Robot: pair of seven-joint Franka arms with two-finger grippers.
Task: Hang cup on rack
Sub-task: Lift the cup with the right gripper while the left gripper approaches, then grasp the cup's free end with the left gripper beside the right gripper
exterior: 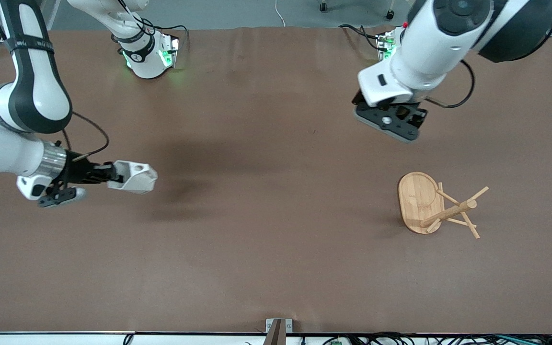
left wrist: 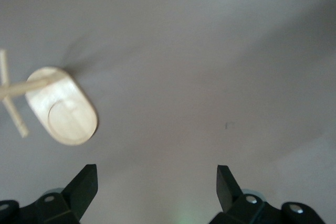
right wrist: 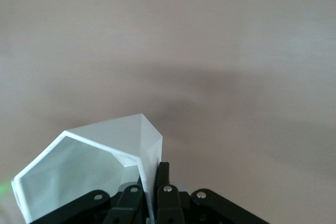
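The white faceted cup [exterior: 138, 178] is held on its side in the air by my right gripper [exterior: 113, 176], over the brown table toward the right arm's end. In the right wrist view the gripper [right wrist: 153, 182] is shut on the cup's wall [right wrist: 89, 163], one finger inside the rim and one outside. The bamboo rack [exterior: 419, 201] stands on the table toward the left arm's end, with its post and pegs [exterior: 453, 211] bare. My left gripper [exterior: 391, 120] hangs open and empty above the table, over a spot farther from the front camera than the rack. The left wrist view [left wrist: 156, 182] shows the rack's base [left wrist: 68, 111].
The brown table [exterior: 266, 215] lies between the cup and the rack. The arms' bases [exterior: 147, 57] stand along the edge farthest from the front camera. A small metal bracket [exterior: 278, 328] sits at the table's nearest edge, with cables [exterior: 400, 339] under that edge.
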